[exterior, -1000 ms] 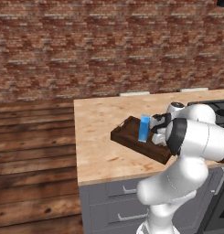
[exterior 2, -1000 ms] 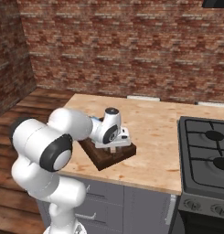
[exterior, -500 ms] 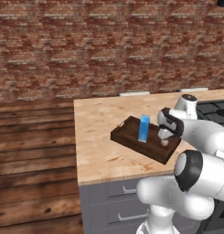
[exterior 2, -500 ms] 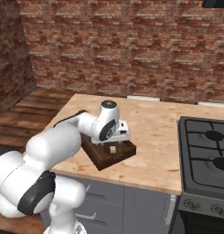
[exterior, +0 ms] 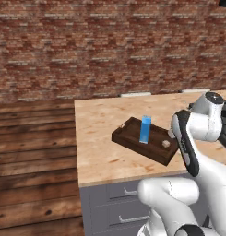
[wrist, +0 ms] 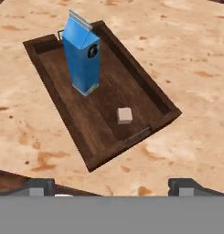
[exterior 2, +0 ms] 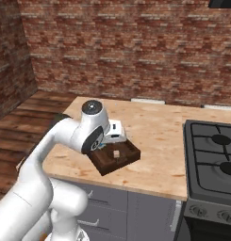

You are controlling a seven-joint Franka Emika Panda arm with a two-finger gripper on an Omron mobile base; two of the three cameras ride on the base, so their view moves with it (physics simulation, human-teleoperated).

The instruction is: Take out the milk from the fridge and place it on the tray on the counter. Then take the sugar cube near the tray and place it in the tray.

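Dark-brown wooden tray [wrist: 54, 103] lies on the speckled surface [wrist: 191, 68], and carries both task items. The milk [wrist: 82, 59], a blue gabled carton, stands upright toward one end of the tray; the sugar cube [wrist: 125, 115] rests on the tray floor nearer the other end, apart from the carton and clear of the raised edges. In the left base view the milk [exterior: 145, 129] and the sugar cube [exterior: 165, 143] sit in the same arrangement inside the tray [exterior: 128, 138].

Compared with one second ago, the claw [wrist: 111, 187] has drawn up and back from the tray: then it sat low over the tray beside the carton, now its two tips appear at the bottom of the hand view, spread wide apart and holding nothing. The cube, earlier hidden under the hand, now lies exposed. The arm's posture has also changed, its elbow swung over. The carton has not shifted. A black stove [exterior 2: 213, 160] stands beside the surface.
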